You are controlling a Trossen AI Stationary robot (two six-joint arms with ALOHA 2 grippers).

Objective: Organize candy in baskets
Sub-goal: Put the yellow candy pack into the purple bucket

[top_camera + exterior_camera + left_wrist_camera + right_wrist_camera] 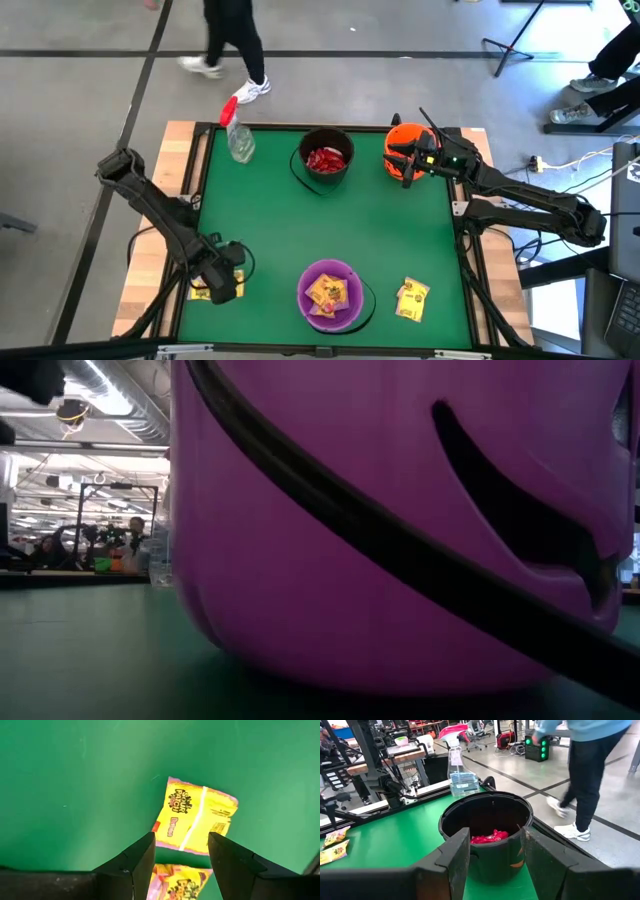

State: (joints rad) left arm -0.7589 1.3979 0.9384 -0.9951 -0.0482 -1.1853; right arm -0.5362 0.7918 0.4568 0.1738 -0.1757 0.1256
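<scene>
Green felt covers the work table [330, 230], on which stand three round plastic buckets with wire handles: black bucket [326, 160] at the far edge holding red packets, orange bucket [404, 150] at the far right corner, purple bucket [331, 294] at the near edge holding yellow packets. A clear spray bottle with red trigger [238, 135] stands at the far left. The right gripper [410, 163] hovers by the orange bucket, fingers spread and empty. The left gripper [180, 862] hangs at the near left corner, fingers parted over two flat yellow wrapped candy packets [196, 817] lying on the felt, one just beyond the other; a further yellow packet [411, 298] lies right of the purple bucket. For a clean pick, the left fingers should probably straddle a single packet and close across its narrow width before descending fully, so the neighbour is not dragged.
</scene>
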